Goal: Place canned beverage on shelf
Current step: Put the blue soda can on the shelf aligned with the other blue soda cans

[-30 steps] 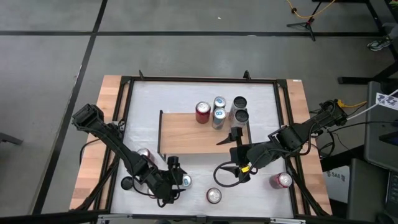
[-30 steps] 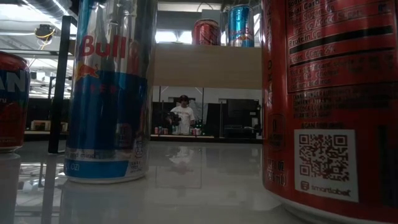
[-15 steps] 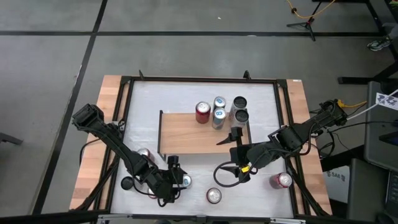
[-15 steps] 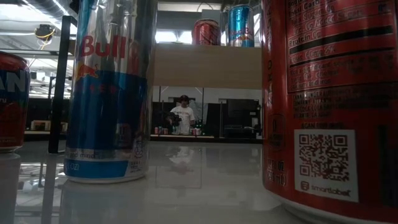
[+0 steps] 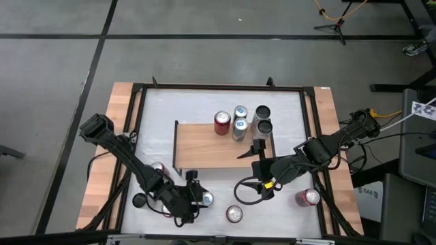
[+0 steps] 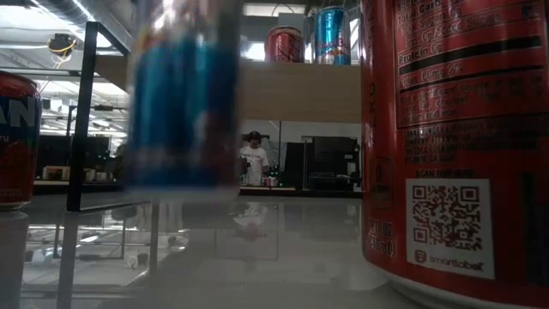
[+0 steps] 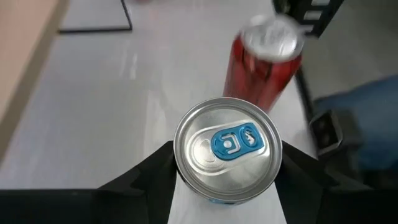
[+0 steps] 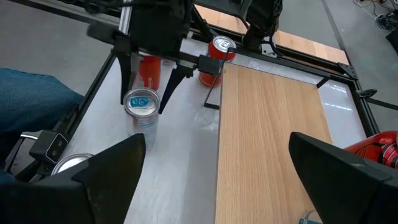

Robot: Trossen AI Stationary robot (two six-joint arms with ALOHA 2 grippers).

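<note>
The left gripper (image 5: 198, 199) closed its fingers on the blue can (image 5: 205, 199) and picked it up off the table (image 6: 283, 257). In the low view the can went blurry and moved right.

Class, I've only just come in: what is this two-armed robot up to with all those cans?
The left gripper has its fingers on either side of a silver can with a blue tab near the table's front edge; in the low view that can looks blurred and off the tabletop. The right gripper waits with jaws open over the shelf, whose wooden top already carries five cans along its far edge. Several more cans stand on the white table.
</note>
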